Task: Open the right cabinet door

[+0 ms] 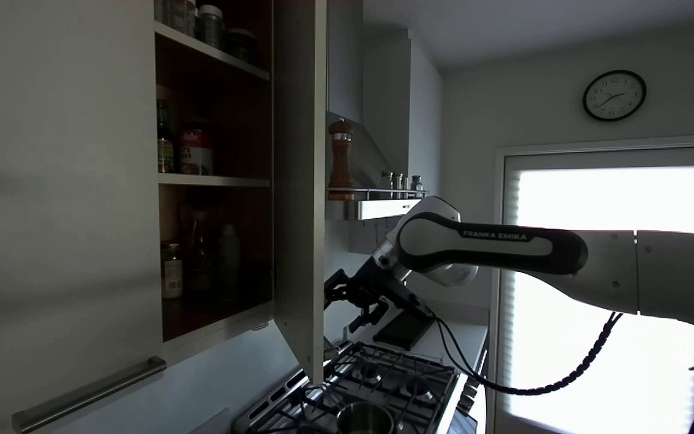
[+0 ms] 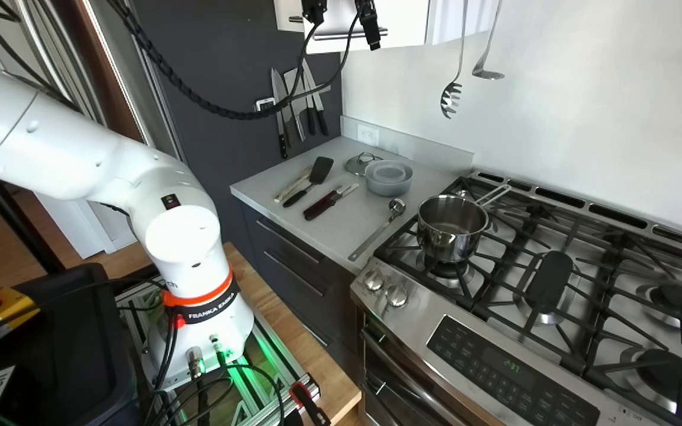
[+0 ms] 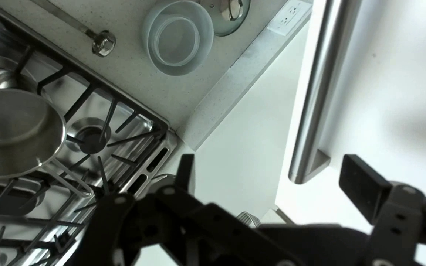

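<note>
The right cabinet door (image 1: 296, 181) stands swung out at a wide angle, with its inner side and edge in an exterior view. Its pale outer face shows in an exterior view (image 2: 403, 21) and at the right of the wrist view (image 3: 401, 92). Its silver bar handle (image 3: 318, 92) shows in the wrist view. My gripper (image 1: 350, 304) is on the outer-face side of the door, partly hidden behind it. In the wrist view my gripper (image 3: 266, 175) is open, with nothing held. The handle's end appears between the fingers in the picture, apart from both; its depth is unclear.
The wider left door (image 1: 64, 181) is shut. Cabinet shelves (image 1: 214, 179) hold jars and bottles. A range hood (image 1: 377, 209) carries a pepper mill (image 1: 341, 160). Below are the stove (image 2: 545, 290), a pot (image 2: 452, 222) and a counter (image 2: 341, 231) with utensils. Ladles (image 2: 450, 97) hang nearby.
</note>
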